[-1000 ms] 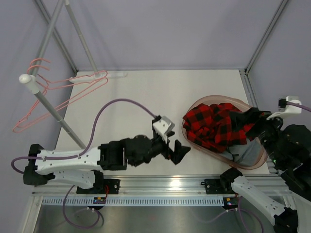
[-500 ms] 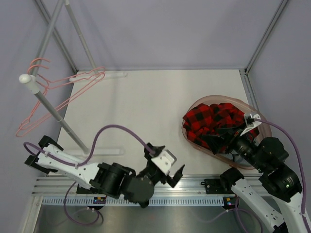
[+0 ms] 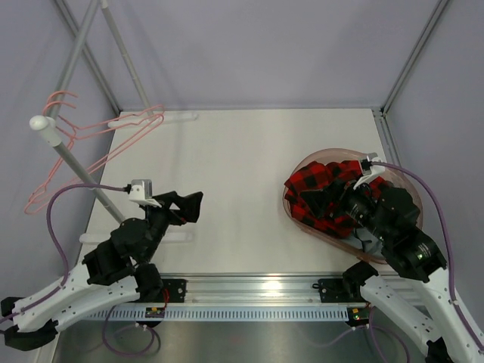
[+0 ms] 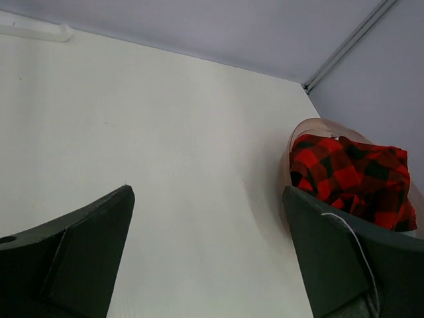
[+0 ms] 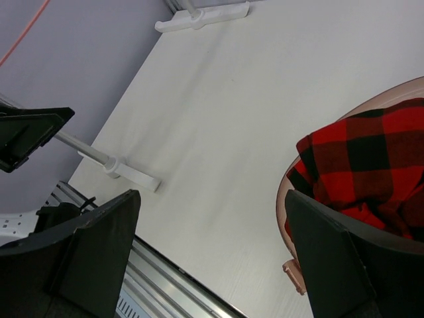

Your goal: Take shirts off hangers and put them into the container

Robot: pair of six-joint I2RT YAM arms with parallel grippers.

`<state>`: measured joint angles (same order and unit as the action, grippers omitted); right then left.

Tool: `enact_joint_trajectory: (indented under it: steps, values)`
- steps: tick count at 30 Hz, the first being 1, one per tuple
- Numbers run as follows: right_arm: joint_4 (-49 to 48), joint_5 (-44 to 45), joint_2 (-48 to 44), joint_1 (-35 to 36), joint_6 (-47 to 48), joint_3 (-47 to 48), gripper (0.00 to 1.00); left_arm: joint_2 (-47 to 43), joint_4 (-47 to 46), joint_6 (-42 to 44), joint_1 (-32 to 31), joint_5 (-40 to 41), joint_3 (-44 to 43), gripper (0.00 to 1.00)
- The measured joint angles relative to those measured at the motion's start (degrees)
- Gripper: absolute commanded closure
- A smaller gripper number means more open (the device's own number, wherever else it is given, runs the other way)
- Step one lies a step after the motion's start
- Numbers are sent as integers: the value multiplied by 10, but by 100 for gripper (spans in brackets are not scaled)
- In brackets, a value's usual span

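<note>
A red-and-black plaid shirt lies bunched in the round pinkish container at the right. The left wrist view shows the same shirt inside the container rim. It shows again in the right wrist view. Two bare pink hangers hang from the rail pole at the far left. My left gripper is open over bare table at the left. Open as well, my right gripper hovers over the container, nothing between its fingers.
The grey rack pole slants down to a white foot beside my left arm; that foot and the back one show in the right wrist view. A metal rail runs along the near edge.
My left arm has swung from the front middle back to the left side, gripper still open. My right arm has come in from the right edge to above the container.
</note>
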<state>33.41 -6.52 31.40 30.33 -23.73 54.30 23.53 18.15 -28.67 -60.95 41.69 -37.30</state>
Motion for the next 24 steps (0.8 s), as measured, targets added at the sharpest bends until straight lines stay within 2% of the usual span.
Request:
enact_joint_trajectory:
  steps: [10, 15, 24]
  values:
    - [-87, 35, -40, 0, 0, -90, 1, -143, -42, -21, 3, -15, 185, 1]
    - [-134, 56, -84, 0, 0, -156, 0, -187, -74, 2, 3, -21, 201, 1]
    - [-252, 77, -147, 0, -1, -269, 1, -182, -116, 40, 3, -28, 201, 1]
